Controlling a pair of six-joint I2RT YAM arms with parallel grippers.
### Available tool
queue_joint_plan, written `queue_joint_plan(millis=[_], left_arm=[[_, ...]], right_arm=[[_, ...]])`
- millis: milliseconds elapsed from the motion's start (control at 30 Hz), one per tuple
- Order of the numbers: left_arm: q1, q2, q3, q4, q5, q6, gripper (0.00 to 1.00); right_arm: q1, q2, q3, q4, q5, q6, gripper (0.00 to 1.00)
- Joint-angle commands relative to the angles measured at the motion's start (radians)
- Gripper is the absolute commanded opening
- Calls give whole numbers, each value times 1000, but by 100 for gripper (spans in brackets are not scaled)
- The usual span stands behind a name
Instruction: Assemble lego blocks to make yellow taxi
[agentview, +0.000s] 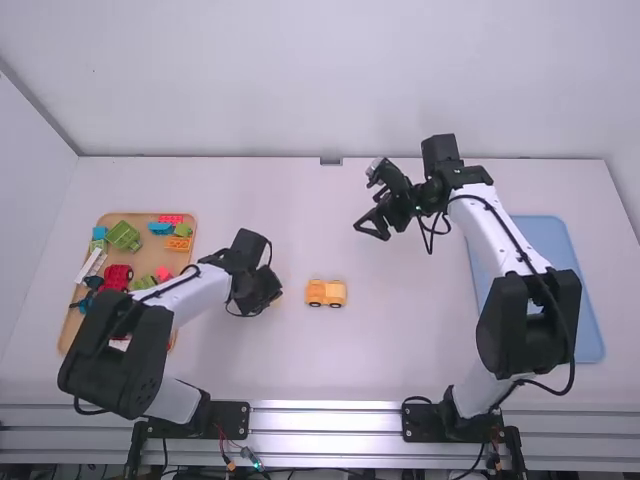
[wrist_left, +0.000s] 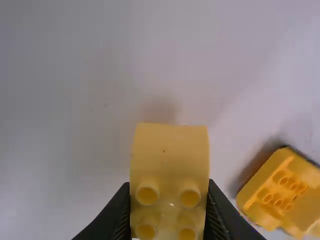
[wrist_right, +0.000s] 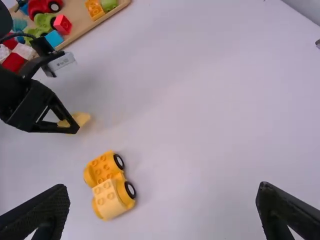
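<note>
One yellow block (wrist_left: 170, 157) is clamped in left gripper (wrist_left: 169, 184), near the yellow car (wrist_right: 111, 187) on the table (wrist_right: 200, 115); right gripper (wrist_right: 163, 186), spread, empty. Block-fitting is apparently in hand; alignment over bare studs (wrist_right: 102, 167) is required next.

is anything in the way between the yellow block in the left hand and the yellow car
Nothing visible is: white tabletop lies between the block and the car. The right hand is farther out, beyond the car.
</note>
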Motion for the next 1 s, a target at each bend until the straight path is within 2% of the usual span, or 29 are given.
queue_joint_plan(millis=[0,100,167,600,967], left_arm=[[3,2,66,0,-16,-166,2],[3,15,125,-97,-114,-348,2],[3,38,164,-148,-147,-389,2],[-16,258,350,-329,-121,-745,2],[-83,286,365,-290,-107,-932,2]], right_arm=[[1,6,20,3,-5,3,99],[1,6,19,7,-5,6,99],[1,6,18,7,-6,5,99],[1,6,6,14,-6,5,98],[3,6,6,9,-6,6,98]])
